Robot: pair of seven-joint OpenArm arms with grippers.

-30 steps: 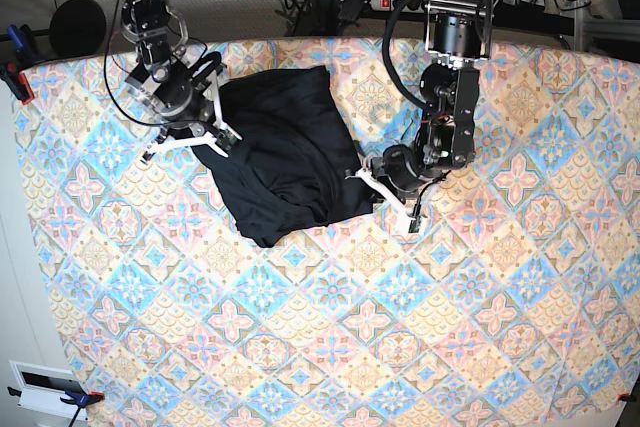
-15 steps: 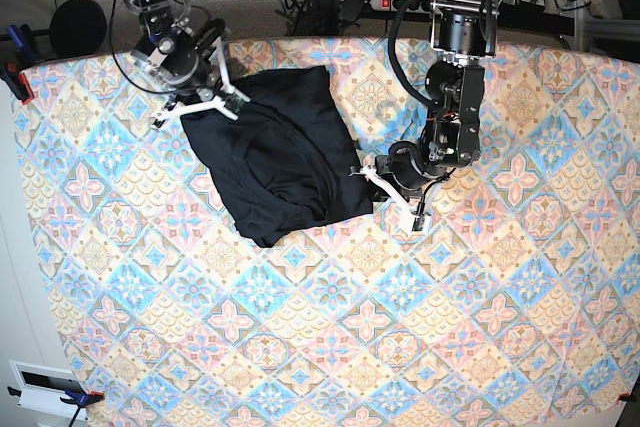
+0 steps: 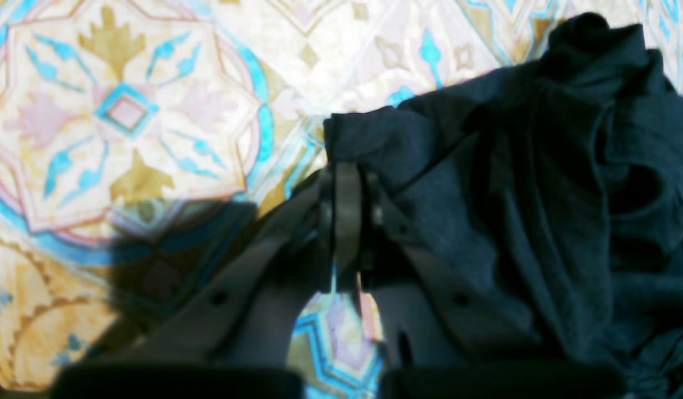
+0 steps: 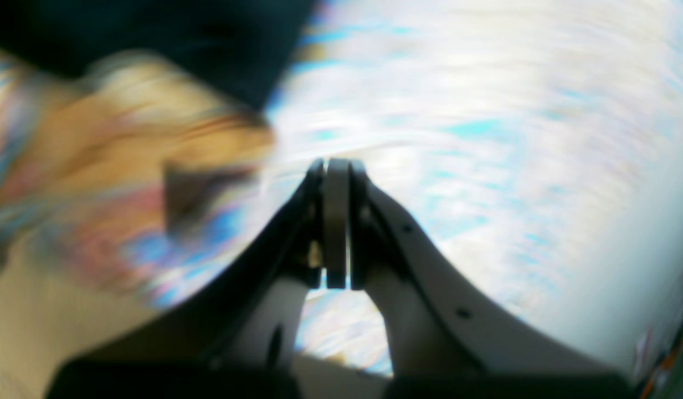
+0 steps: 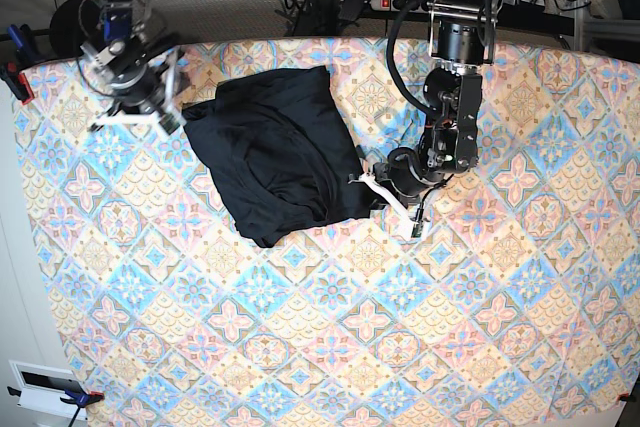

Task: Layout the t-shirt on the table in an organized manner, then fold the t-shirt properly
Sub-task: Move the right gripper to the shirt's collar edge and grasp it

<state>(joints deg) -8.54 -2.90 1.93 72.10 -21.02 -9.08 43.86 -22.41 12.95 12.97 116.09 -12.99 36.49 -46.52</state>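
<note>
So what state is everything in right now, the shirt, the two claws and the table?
t-shirt: crumpled in a heap, not laid flat, not folded.
left gripper: shut, pinching an edge of the shirt.
right gripper: shut, holding nothing, off the shirt's side by the table's far edge.
table: covered by a patterned cloth, shirt lying on its far half.

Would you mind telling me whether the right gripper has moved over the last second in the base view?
Yes. The right gripper has swung away from the t-shirt, toward the table's far left corner in the base view.
</note>
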